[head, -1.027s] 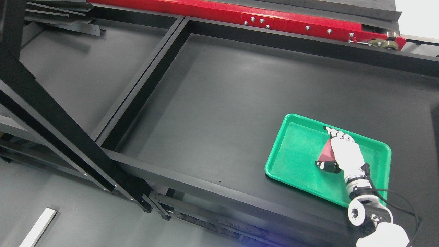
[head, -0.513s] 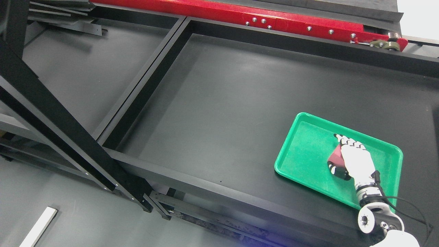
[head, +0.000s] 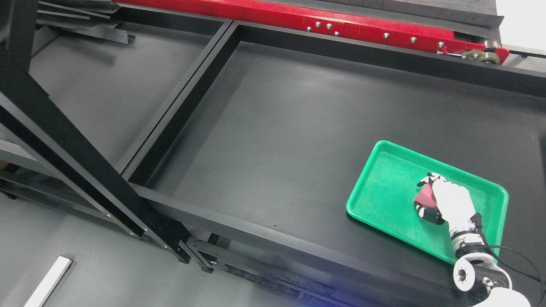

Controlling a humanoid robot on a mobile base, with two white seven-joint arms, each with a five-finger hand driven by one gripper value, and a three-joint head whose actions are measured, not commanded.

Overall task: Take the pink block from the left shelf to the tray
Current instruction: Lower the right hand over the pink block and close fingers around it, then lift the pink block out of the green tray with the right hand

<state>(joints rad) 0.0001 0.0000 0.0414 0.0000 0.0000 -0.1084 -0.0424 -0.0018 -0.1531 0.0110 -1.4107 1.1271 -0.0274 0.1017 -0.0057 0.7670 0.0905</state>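
The robot's right hand (head: pixel 445 200), white with black-tipped fingers, reaches in from the lower right over a green tray (head: pixel 384 179) on a black shelf (head: pixel 277 128). Its fingers curl around a pink block (head: pixel 425 197), which shows only as a small pink-red wedge at the hand's left edge, low inside the tray, right of middle.

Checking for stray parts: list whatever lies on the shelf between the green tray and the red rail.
Nothing. In the head view, only bare black shelf surface lies between the green tray and the red rail.
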